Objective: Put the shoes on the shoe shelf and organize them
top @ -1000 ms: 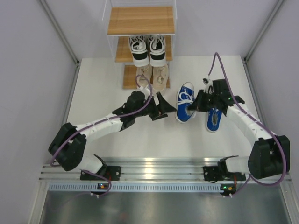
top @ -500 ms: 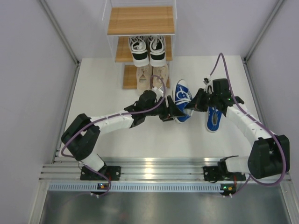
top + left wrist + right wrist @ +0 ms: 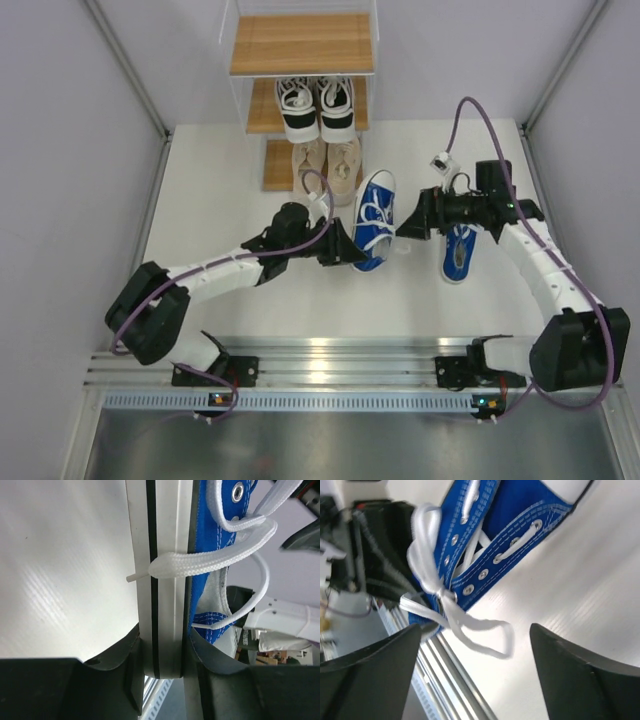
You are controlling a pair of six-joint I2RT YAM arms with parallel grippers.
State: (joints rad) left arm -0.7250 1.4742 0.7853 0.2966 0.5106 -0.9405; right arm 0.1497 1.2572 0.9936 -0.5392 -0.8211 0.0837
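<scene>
My left gripper (image 3: 347, 246) is shut on the sole edge at the heel of one bright blue shoe (image 3: 373, 215), which is held above the white table just right of the shoe shelf (image 3: 300, 45). In the left wrist view my left gripper (image 3: 165, 652) clamps the white sole wall, with the blue shoe's canvas (image 3: 210, 580) to its right. My right gripper (image 3: 411, 231) stands open beside that shoe. In the right wrist view my right gripper (image 3: 475, 652) has only a lace loop between its fingers, below the blue shoe (image 3: 495, 525). The other blue shoe (image 3: 457, 255) lies under the right arm.
A black-and-white pair (image 3: 316, 105) fills the shelf's middle board, and a beige pair (image 3: 328, 165) its bottom board. The top board is bare wood. Grey walls close in both sides. An aluminium rail (image 3: 330, 355) runs along the near edge.
My left gripper closed on the blue shoe's heel. My right gripper let go of the shoe, opened wide and rose. The shoe shifted left, toward the shelf.
</scene>
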